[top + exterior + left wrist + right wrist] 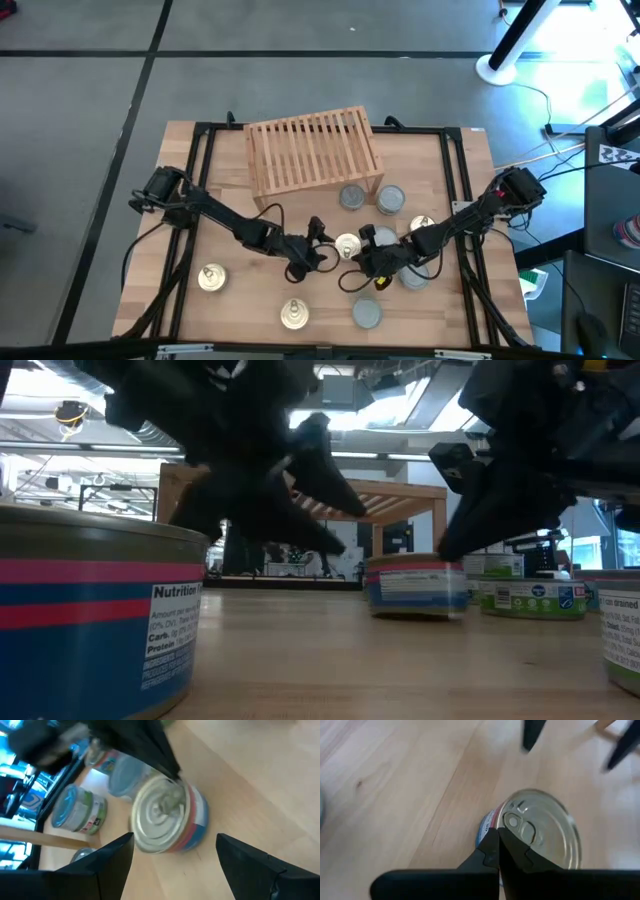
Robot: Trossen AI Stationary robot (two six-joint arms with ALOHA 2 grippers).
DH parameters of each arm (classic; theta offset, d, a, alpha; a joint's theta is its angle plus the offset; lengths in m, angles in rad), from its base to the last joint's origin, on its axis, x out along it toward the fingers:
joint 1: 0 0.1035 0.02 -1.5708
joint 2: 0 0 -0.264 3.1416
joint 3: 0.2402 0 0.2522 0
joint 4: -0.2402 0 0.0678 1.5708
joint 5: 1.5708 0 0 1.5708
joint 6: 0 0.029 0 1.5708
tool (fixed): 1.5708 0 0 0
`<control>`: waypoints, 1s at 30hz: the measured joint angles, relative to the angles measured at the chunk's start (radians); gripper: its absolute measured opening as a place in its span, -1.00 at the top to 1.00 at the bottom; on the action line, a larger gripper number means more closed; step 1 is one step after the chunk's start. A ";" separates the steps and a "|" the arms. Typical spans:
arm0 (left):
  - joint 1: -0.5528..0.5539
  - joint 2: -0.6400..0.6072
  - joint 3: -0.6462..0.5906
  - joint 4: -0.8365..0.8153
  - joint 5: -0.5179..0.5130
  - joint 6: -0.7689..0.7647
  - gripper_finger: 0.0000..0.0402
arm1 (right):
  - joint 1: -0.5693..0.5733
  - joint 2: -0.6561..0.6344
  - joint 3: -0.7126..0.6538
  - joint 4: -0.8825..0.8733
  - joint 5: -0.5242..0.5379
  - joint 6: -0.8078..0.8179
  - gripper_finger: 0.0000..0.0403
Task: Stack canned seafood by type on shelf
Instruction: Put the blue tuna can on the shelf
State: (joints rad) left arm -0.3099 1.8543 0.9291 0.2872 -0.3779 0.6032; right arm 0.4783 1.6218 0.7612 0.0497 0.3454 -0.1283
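While both arms crowd the middle of the desk (pixel 450 170), you can read the scene like this:

Target tin: a gold-topped tin (pixel 347 246) stands upright on the desk, lid up, between the two grippers and well in front of the shelf (pixel 315 150).
Left gripper: the left gripper (pixel 322 250) is released, fingers spread wide and holding nothing.
Right gripper: the right gripper (pixel 368 240) is clenched and empty, its tip over the near edge of that tin's lid; you cannot tell whether it touches.
Key relation: from the left gripper, the tin lies straight ahead, just beyond the fingertips and roughly centred on the gap. It is round, so no long axis matters; only the spread has to clear its sides.
Nearer arm: both are close, but the left looks placed to grasp.
Gold tops: four on the high view, two alone near the front left of the desk.
Grey tops: five, two just in front of the shelf.
Hidden tins: any others would be under the arms.
Shelf: one slatted rack, no tin on it yet.
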 joint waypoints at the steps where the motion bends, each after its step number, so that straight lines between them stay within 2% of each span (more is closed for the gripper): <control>1: 0.000 0.011 0.000 0.002 0.000 0.017 -0.40 | -0.003 -0.001 0.000 0.009 -0.002 0.001 1.00; 8: -0.014 0.080 0.000 0.121 -0.069 0.110 -0.40 | -0.002 -0.001 0.000 0.010 -0.006 0.001 1.00; 30: -0.018 0.086 0.000 0.114 -0.071 0.058 -0.40 | -0.056 -0.001 0.001 0.127 0.011 0.005 1.00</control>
State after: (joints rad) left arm -0.3275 1.9408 0.9291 0.4007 -0.4492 0.6611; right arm 0.4225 1.6207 0.7624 0.1764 0.3563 -0.1238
